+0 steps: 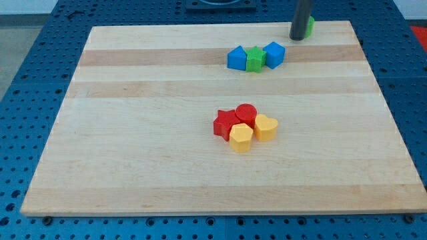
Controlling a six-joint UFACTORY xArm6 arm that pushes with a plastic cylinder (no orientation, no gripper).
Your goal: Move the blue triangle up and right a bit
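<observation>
1. Board (133, 147): pale wooden top on a blue perforated table (27, 73). All blocks rest flat on it.

2. My tip (297, 37): lower end of the dark rod, down at the board's top edge toward the view's right. It has no jaws to open or close and holds nothing. A green block (310, 25) sits touching or just behind it, partly hidden, so its shape cannot be told.

3. Top row, three blocks touching: a blue block (237, 59) at the view's left, a green star (255, 59) in the middle, a second blue block (274, 54) at the view's right.

4. Task item: the blue triangle is most likely the left-hand blue block, judging by its sloped top outline; the right-hand one looks more cube-like. This is a judgement, since the shapes are small.

5. Centre cluster, well apart from the row: red star (225, 123), red cylinder (246, 115), yellow heart (265, 127), yellow hexagon (241, 138). Not involved.

6. Step in hand: approach. The tip stands up and to the right of the row, on the wrong side for the push.

7. Doing it well:
- Circle round the row, passing wide of it, to reach the triangle's lower-left face.
- Push through its middle, toward the view's top right.
- The green star lies in that path, so a steeper upward start should free the triangle first.
- Keep the stroke short: only a small shift is asked for.
</observation>
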